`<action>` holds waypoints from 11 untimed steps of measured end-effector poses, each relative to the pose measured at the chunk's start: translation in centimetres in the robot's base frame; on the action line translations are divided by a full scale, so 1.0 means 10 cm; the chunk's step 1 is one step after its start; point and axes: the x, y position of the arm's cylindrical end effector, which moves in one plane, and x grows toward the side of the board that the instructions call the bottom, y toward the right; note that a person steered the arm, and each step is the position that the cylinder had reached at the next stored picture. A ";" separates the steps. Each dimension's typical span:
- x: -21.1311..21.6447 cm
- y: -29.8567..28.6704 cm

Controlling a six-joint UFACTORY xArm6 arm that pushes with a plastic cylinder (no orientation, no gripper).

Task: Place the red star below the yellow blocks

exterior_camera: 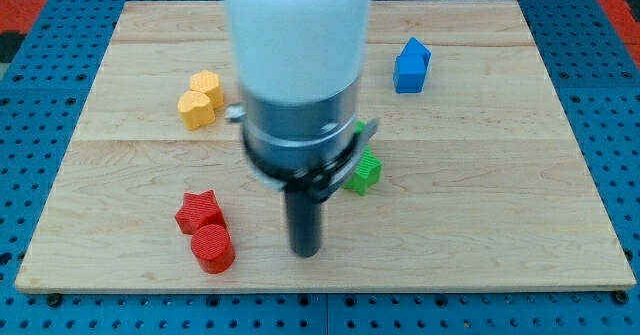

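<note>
Red star (pixel 198 211) sits left of my tip (pixel 305 252).

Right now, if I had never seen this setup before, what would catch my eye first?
First, the big white and grey robot arm filling the view's middle, ending in a dark rod whose tip rests on the pale wooden board. Just to the tip's left sit a red star block and a red cylinder block. Two yellow blocks lie at upper left, two blue blocks at upper right.
</note>
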 end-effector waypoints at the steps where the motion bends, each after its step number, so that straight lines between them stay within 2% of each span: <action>1: 0.07 -0.62; 2: 0.14 -0.99; 4: 0.28 -1.21; 5: 0.28 -1.57; 6: 0.27 -1.69; 9: 0.26 -1.21; 11: 0.00 -1.16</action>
